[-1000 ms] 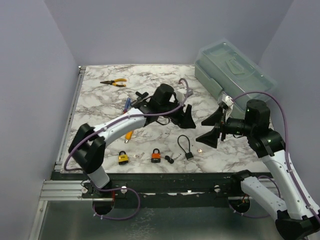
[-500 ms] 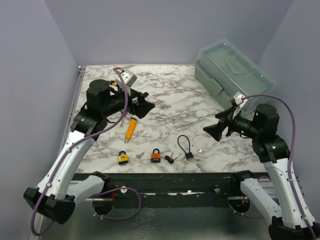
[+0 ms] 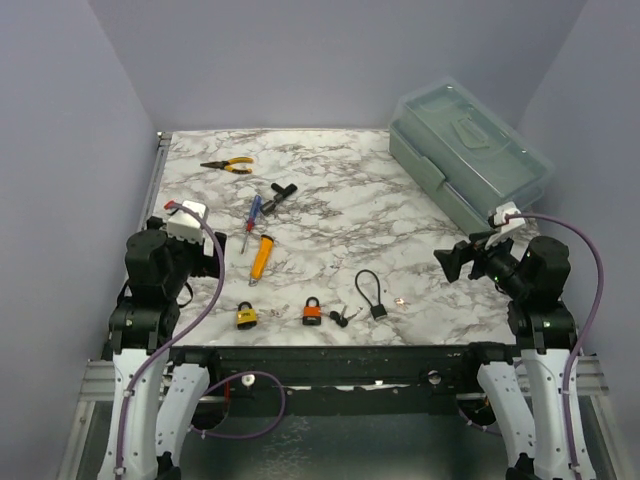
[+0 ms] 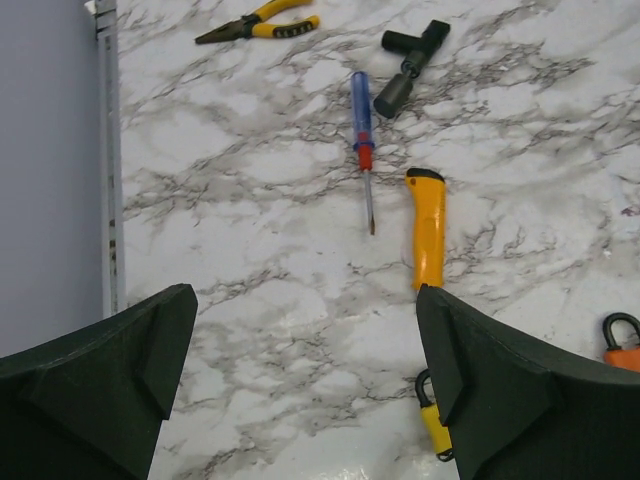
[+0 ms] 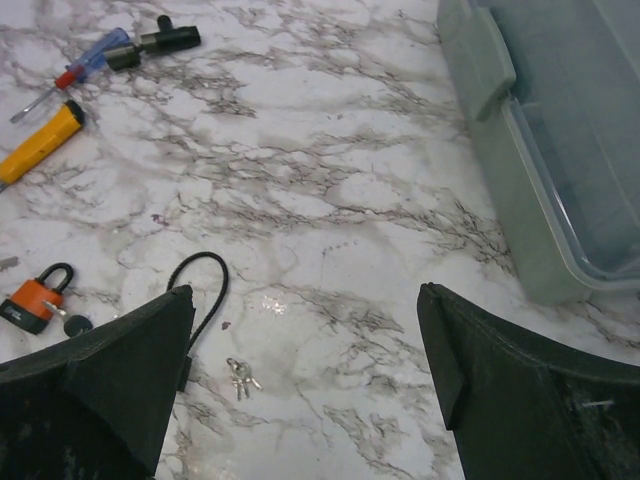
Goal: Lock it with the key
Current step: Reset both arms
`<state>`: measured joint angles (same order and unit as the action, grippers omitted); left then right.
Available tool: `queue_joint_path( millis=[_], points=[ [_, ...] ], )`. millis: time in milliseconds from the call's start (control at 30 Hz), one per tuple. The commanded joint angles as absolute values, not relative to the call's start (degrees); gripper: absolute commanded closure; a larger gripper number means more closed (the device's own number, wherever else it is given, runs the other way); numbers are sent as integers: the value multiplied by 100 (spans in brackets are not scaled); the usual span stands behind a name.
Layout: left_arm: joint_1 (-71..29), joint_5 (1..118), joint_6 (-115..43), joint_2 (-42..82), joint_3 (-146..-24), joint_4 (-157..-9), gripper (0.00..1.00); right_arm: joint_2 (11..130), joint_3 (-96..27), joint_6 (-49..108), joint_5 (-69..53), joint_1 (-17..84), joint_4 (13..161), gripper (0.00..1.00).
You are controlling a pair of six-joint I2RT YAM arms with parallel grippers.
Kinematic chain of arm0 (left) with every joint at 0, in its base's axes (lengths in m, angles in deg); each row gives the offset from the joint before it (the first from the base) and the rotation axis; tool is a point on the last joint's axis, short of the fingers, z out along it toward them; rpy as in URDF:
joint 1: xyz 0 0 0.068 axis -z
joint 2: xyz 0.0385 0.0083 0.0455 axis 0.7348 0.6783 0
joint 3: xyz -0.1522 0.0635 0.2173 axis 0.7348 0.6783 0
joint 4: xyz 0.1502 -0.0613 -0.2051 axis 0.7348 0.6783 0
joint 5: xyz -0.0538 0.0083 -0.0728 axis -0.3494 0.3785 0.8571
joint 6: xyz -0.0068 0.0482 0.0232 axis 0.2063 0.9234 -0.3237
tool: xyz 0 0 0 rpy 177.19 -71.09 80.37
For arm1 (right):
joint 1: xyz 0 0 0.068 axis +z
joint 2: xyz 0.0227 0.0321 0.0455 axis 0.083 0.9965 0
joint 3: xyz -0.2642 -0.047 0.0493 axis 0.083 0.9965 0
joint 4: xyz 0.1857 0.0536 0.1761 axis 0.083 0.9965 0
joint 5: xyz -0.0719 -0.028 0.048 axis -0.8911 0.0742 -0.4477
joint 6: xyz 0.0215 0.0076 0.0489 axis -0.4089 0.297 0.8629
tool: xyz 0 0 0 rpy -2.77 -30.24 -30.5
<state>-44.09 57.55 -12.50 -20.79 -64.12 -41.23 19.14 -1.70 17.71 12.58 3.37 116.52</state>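
1. At the far right corner of the white marble-patterned worktop [image 3: 330, 215] a translucent grey-green plastic box [image 3: 432, 178] sits at an angle. Its lid [image 3: 470, 125] is closed, and the cloudy plastic does not show what is inside.
2. Close to the near edge, about halfway along, lies a small orange padlock [image 3: 313, 312], with a black-headed key [image 3: 342, 318] just beside it on the right.
3. Left of that, along the same edge, lies a small yellow padlock [image 3: 246, 316]. To the right is a black cable lock [image 3: 369, 290] with a thin loop, and a small bunch of silver keys [image 5: 240, 374] lies near it on the box side.
4. On the left half lie yellow-handled pliers [image 3: 227, 165] near the far edge, a black T-shaped tool [image 3: 279, 192], a blue-and-red screwdriver [image 3: 254, 212] and a yellow-handled tool [image 3: 261, 257].
5. The left gripper [image 4: 305, 380] hangs above the near left corner with its fingers [image 4: 100, 400] spread wide, holding nothing.
6. The right gripper [image 5: 305, 400] hangs above the near right part, between the black cable lock and the box. Its fingers [image 5: 530, 400] are spread wide and empty.
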Motion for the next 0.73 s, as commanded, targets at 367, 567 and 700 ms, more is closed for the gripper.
queue_joint_path(
  millis=[367,567,700],
  points=[
    [-5142,4160,-1697,-2955,-5599,-4283,1,1571,112,1337,1199,-125,11544,0],
    [-5159,4090,-1735,-2980,-5588,-4345,1,1515,120,1330,1209,-153,11553,0],
    [-5164,4045,-1768,-3026,-5630,-4350,1,1452,133,1346,1154,-181,11553,0]
  ],
)
